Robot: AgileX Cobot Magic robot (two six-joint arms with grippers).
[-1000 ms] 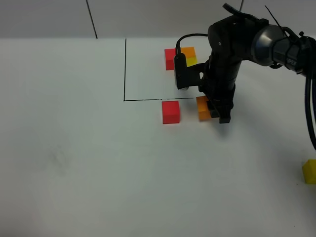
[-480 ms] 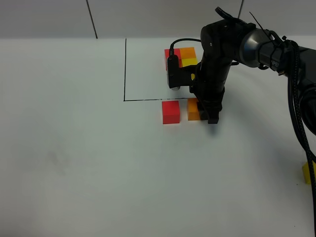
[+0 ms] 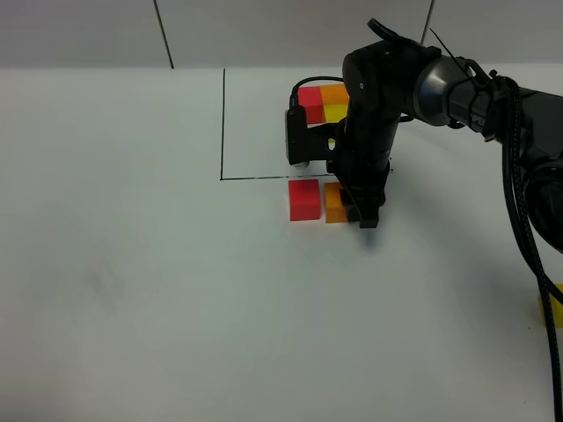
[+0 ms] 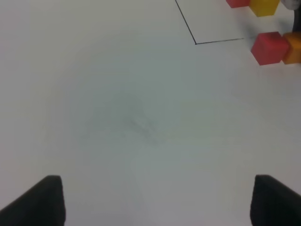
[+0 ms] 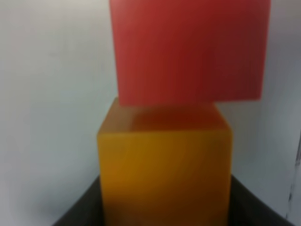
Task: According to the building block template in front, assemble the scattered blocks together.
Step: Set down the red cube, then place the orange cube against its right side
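The orange block point(image 3: 335, 202) lies just below the drawn black frame line point(image 3: 223, 123), side by side with the red block point(image 3: 304, 200); the left wrist view shows the red block point(image 4: 269, 47) and the orange block point(image 4: 294, 47) meeting. My right gripper point(image 3: 365, 214) is shut on the orange block and holds it low over the table. In the right wrist view the orange block point(image 5: 164, 165) fills the picture, with the red block point(image 5: 188, 47) beyond it. The template point(image 3: 322, 100) sits inside the frame. A yellow block point(image 3: 552, 304) lies at the far right edge. My left gripper point(image 4: 160, 202) is open over bare table.
The right arm point(image 3: 387, 88) and its cables reach over the frame's right part, close to the template. The white table point(image 3: 132, 290) stretches wide on the left and in front. A wall runs along the back edge.
My right gripper has moved left and down with the orange block held between its fingers, closing the gap to the red block. The left gripper has not moved.
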